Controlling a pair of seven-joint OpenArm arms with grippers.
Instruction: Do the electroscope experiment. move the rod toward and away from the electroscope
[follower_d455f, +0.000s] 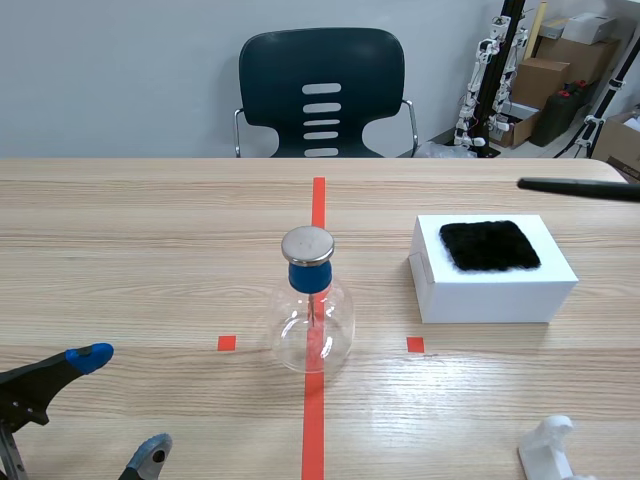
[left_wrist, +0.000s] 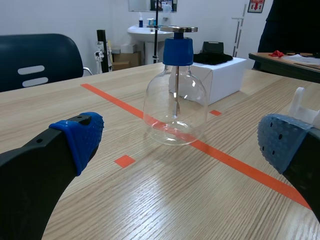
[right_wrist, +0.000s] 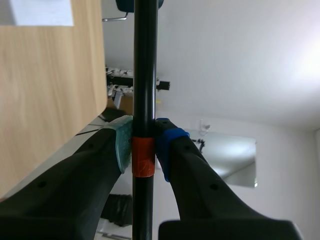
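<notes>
While the wooden surface (follower_d455f: 120, 260) takes up most of the scene view, with a dark chair (follower_d455f: 320, 90) behind its far edge, the task's own things are few. A white box (follower_d455f: 495, 290) sits right of the red centre line, with a black furry cloth (follower_d455f: 490, 245) on top of it. The electroscope (follower_d455f: 312, 310) stands upright on that line, a clear glass flask with a blue stopper (follower_d455f: 310, 277) and a flat metal disc (follower_d455f: 307, 244) on top. It looks fragile and easy to tip, so the rod should probably come near the disc without knocking it.

The rod (follower_d455f: 580, 187) pokes in from the right edge of the scene view, in the air beyond the box and well apart from the electroscope. It is thin, black and straight, and likely stiff, light and smooth, so it could slide or swivel in a loose hold. A small white plastic piece (follower_d455f: 548, 450) lies near the right front corner; its use I cannot tell.

The right pincer (right_wrist: 144, 147) is closed on the rod, its two pads pressed on either side at an orange-red band (right_wrist: 143, 157). That seems a sound place, leaving the long free end untouched. The left pincer (left_wrist: 182, 142) is wide open and holds nothing, resting low at the near left with the electroscope ahead of it.
</notes>
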